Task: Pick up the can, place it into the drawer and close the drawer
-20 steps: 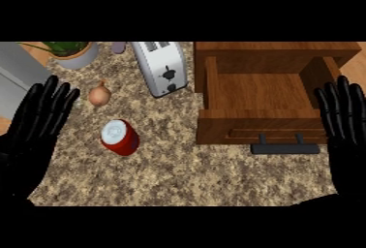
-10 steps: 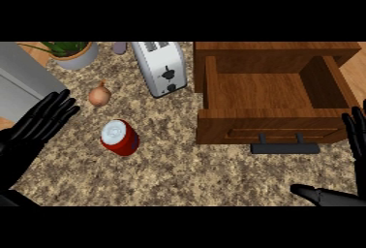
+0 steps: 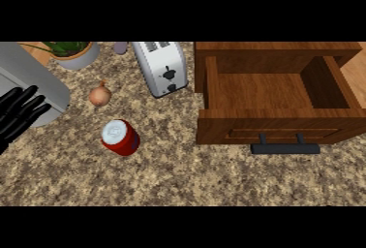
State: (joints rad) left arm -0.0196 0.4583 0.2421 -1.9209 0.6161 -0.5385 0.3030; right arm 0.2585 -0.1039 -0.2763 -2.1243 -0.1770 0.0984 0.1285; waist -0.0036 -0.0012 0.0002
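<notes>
Nothing of the task is done yet, as far as this view shows: the can point(image 3: 120, 137) stands untouched on the speckled bench point(image 3: 178, 180), left of centre in the frame, its pale top facing the camera and its red side showing below. The wooden drawer point(image 3: 236, 121) at the upper right is pulled out and holds nothing that can be seen, with its dark handle point(image 3: 286, 148) sticking out toward the lower edge. The left hand point(image 3: 17, 114) shows at the left edge of the frame, fingers straight and spread, grasping nothing, well apart from the can. The right hand is not in the picture, so its state cannot be told. All three steps appear to remain: taking the can, setting it in the drawer, and pushing the drawer closed. Near the can lie an onion point(image 3: 99, 95) above it and a white toaster point(image 3: 163, 68) toward the upper middle; a potted plant point(image 3: 72, 52) sits at the upper left. No brand or writing can be read on the can, the toaster or anything else.
</notes>
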